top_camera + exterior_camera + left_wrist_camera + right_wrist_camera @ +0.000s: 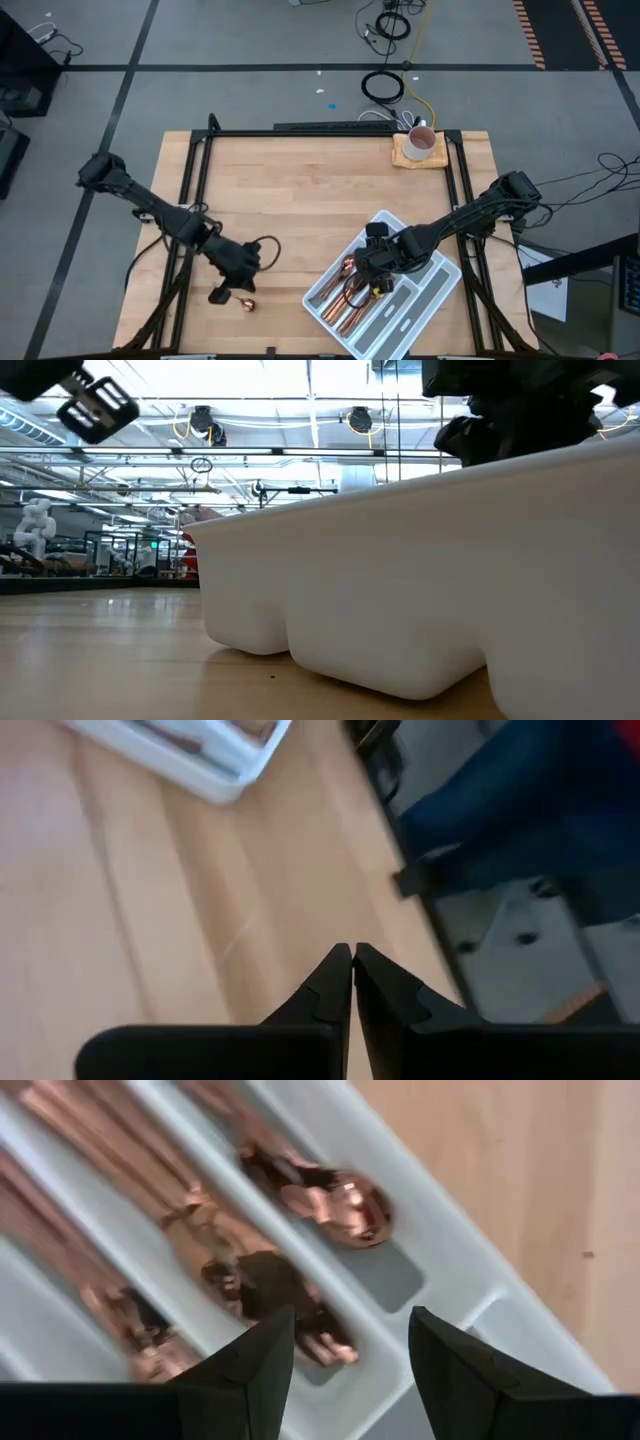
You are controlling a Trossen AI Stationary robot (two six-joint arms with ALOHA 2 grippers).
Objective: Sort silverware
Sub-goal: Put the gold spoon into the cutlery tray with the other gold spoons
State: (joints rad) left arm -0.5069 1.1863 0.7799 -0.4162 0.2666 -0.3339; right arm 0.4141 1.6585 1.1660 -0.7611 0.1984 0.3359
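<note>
The grey-white tray [432, 287] lies slantwise on the wooden table, near its right front. Several copper forks, knives and spoons [348, 290] lie in its long compartments. My right gripper [374, 268] hangs open over the tray; in the right wrist view [350, 1348] its fingers stand above a compartment wall, with a spoon bowl [345, 1205] just beyond. My left gripper [244, 272] is shut with nothing in it [353, 952], well above bare wood left of the tray. One copper piece [245, 301] lies flat on the table just in front of it.
A pink mug on a wooden coaster [419, 146] stands at the table's far right corner. Black frame rails [190, 200] run along the table's sides. In the low view the tray's wall [400, 580] fills the foreground. Bare wood [300, 190] spreads across the middle and far part.
</note>
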